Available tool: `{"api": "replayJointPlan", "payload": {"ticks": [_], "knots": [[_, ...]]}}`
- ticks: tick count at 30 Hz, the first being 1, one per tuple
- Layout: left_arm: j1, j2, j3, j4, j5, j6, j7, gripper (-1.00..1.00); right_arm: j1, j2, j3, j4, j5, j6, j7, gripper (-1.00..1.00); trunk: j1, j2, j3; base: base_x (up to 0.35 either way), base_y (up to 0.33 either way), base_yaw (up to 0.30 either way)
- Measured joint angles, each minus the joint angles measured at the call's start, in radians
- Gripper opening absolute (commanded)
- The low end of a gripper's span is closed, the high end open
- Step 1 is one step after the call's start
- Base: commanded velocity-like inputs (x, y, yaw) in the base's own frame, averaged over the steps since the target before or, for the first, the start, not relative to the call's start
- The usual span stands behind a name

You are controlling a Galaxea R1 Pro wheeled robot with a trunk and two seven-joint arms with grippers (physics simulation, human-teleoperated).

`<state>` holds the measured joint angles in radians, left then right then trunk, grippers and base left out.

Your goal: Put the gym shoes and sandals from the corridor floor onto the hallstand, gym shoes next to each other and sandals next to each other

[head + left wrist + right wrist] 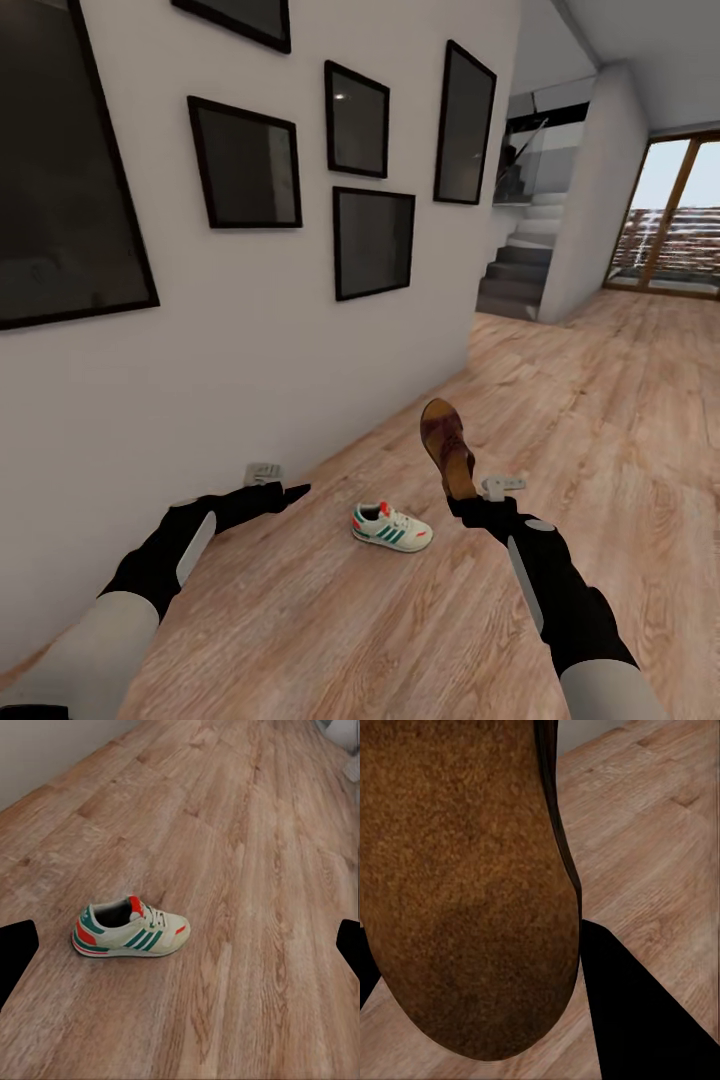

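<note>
While I look down from the head camera, the gym shoe (391, 527) lies alone on the corridor floor (600, 400), upright on its sole, and I take it as my landmark. My left gripper (290, 492) hovers to the wall side of the shoe, just short of it, not touching, fingers pointing toward it; from here I cannot tell its spread. My right gripper (470, 503) sits on the other side of the shoe, raised, clamped on the heel end of a sandal (447, 446) that stands up out of it, toe tilted up and away, well clear of the planks. Beyond the shoe, a white wall (300, 350) carries dark picture frames (372, 243); farther down are stairs (520, 270) and a glass door (670, 215). In the left wrist camera the gym shoe (129, 930) rests flat on the floor (262, 870), green stripes and red heel patch showing, and the two dark fingertips (16, 954) sit at opposite edges of the picture, spread wide, nothing between them. In the right wrist camera the sandal's brown sole (465, 885) is right up close, a dark finger (637, 1012) pressed against its edge, wood floor (660, 832) behind.
</note>
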<state>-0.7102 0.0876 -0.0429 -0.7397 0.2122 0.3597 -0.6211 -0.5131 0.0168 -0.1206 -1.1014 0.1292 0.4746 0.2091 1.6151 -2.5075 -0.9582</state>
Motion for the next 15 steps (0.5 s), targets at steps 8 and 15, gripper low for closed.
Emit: {"api": "replayJointPlan", "payload": {"ticks": [8, 15], "knots": [[0.0, 0.0, 0.0, 0.0, 0.0, 0.0, 0.0, 1.0, 0.0, 0.0, 0.0, 0.0, 0.0, 0.0, 0.0, -1.0, 0.0, 0.0, 0.0, 0.211, 0.24, -0.128], [0.0, 0.0, 0.0, 0.0, 0.001, 0.0, 0.0, 1.0, 0.0, 0.0, 0.0, 0.0, 0.0, 0.0, 0.0, -1.0, 0.0, 0.0, 0.0, 0.173, 0.224, -0.282]]}}
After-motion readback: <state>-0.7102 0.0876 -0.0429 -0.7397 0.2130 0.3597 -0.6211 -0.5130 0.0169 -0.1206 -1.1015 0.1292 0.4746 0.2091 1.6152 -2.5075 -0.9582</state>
